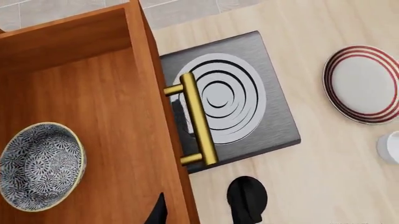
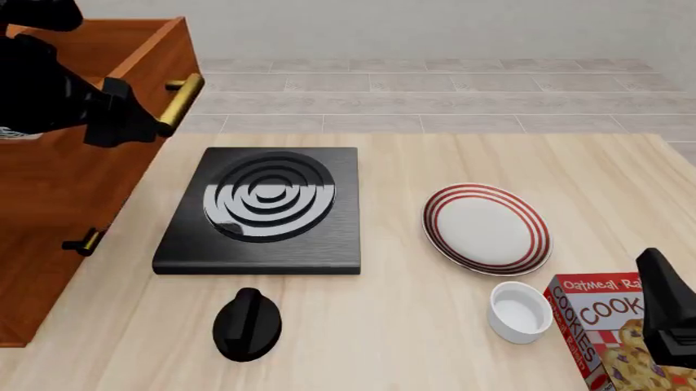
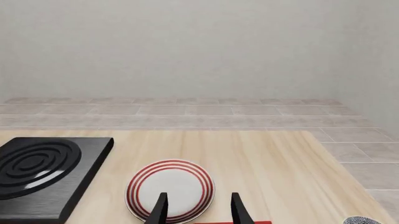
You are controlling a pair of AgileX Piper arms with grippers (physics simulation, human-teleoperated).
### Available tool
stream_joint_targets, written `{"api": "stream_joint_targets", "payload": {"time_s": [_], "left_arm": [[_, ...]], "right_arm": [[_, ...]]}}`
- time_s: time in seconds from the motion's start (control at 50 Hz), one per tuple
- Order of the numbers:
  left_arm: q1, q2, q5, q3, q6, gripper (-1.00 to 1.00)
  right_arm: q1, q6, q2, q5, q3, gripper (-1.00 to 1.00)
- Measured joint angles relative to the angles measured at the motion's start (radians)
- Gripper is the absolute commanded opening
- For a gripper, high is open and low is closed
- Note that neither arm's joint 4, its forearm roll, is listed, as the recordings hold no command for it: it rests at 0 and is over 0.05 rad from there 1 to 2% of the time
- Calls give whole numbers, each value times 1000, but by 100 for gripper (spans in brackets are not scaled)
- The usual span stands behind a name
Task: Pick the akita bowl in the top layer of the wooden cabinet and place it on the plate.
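The akita bowl (image 1: 40,165), white with a dense black pattern, lies inside the pulled-out top layer (image 1: 93,116) of the wooden cabinet (image 2: 65,204). The drawer's brass handle (image 1: 198,123) juts out over the stove. My left gripper (image 1: 199,217) hangs open above the drawer, astride its front wall and apart from the bowl; both fingertips show. In the front view the left arm (image 2: 65,98) hides the bowl. The red-ringed plate (image 2: 486,228) lies bare on the table. My right gripper (image 3: 198,212) is open and holds nothing, hovering near the plate (image 3: 170,189).
A black stove burner (image 2: 266,204) sits between cabinet and plate. A black round object (image 2: 248,324) stands in front of it. A small white cup (image 2: 520,309) and a cookie box (image 2: 609,326) are at the front right, by the right arm (image 2: 669,314).
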Motion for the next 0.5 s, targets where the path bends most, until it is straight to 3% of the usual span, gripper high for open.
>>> {"api": "stream_joint_targets", "payload": {"time_s": [0.5], "left_arm": [[-70, 14, 8, -31, -41, 100]], "right_arm": [[-1, 2, 1, 0, -1, 100]]}}
